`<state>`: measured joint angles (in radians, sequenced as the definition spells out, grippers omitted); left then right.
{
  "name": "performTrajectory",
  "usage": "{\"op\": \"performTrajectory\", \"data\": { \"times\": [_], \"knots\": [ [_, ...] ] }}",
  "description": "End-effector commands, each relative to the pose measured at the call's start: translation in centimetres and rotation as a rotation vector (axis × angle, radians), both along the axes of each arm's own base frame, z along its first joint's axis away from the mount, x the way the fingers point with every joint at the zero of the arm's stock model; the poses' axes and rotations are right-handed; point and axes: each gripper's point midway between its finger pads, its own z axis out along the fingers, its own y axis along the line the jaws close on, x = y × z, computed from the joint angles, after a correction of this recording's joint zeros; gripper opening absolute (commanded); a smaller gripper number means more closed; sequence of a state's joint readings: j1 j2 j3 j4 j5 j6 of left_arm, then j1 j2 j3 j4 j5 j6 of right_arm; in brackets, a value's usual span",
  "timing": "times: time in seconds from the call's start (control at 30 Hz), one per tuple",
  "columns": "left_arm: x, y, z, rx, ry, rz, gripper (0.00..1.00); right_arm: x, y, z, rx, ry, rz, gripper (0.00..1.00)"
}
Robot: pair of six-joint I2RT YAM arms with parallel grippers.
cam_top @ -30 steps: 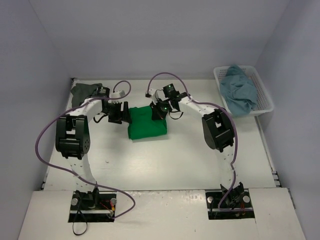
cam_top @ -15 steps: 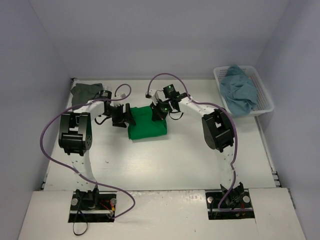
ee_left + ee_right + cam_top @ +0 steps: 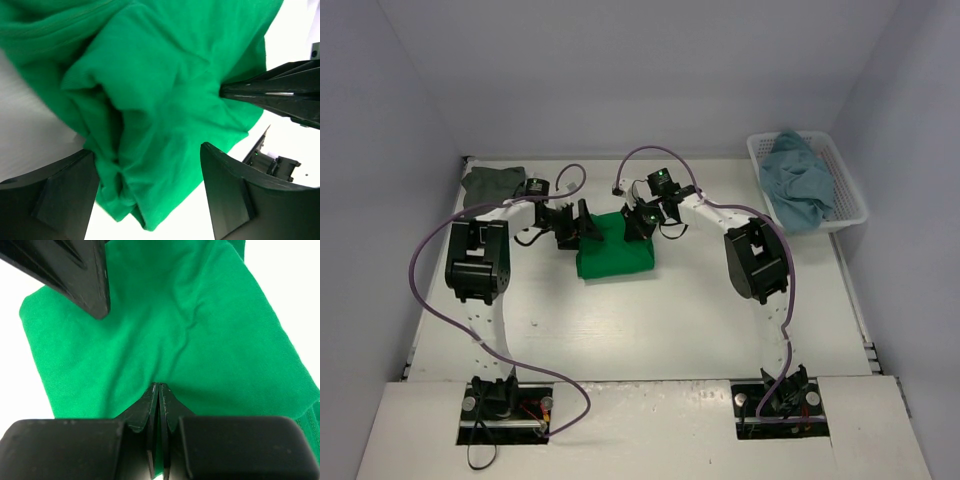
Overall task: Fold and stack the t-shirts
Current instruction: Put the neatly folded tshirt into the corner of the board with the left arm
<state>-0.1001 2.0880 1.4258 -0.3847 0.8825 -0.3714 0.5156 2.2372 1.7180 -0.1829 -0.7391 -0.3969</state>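
From above, the green t-shirt (image 3: 615, 258) lies folded on the worktop (image 3: 670, 320), mid-way between the two arms. The left fingers (image 3: 583, 225) sit at its left edge and the right fingers (image 3: 638, 225) over its far right part. An olive-grey t-shirt (image 3: 490, 183) lies in the far left corner, and a light blue t-shirt (image 3: 798, 180) is heaped in the basket (image 3: 850, 200) at the right.

Left wrist: the left fingers stand spread wide, with bunched green cloth between them – not clamped.

Right wrist: the right fingers are closed tight together, tips against the green cloth – whether they pinch any of it cannot be told.
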Motion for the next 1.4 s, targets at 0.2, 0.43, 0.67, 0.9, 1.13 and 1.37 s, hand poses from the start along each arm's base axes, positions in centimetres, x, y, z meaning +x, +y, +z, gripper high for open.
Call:
{"op": "performTrajectory", "data": {
  "times": [0.2, 0.43, 0.67, 0.9, 1.13, 1.37],
  "knots": [
    [-2.8, -1.5, -5.6, 0.095, 0.116, -0.036, 0.72, 0.9, 0.7, 3.4, 0.067, -0.057, 0.019, 0.0],
    [-4.5, -3.6, -7.1, 0.08, 0.156, -0.086, 0.49, 0.8, 0.7, 3.4, 0.068, -0.054, 0.02, 0.0],
    [-4.8, -4.0, -7.8, 0.053, 0.185, -0.09, 0.16, 0.6, 0.7, 3.0, 0.067, -0.044, 0.028, 0.0],
    [-4.6, -4.0, -7.8, 0.044, 0.178, -0.091, 0.0, 0.6, 0.6, 2.7, 0.065, -0.041, 0.032, 0.0],
    [-2.7, -3.0, -5.3, 0.008, 0.096, -0.082, 0.0, 0.8, 0.2, 3.2, 0.068, -0.05, 0.026, 0.0],
    [1.6, 1.1, -1.5, 0.123, -0.046, -0.084, 0.0, 1.9, -1.4, 5.0, 0.077, -0.091, 0.002, 0.0]
  ]
}}
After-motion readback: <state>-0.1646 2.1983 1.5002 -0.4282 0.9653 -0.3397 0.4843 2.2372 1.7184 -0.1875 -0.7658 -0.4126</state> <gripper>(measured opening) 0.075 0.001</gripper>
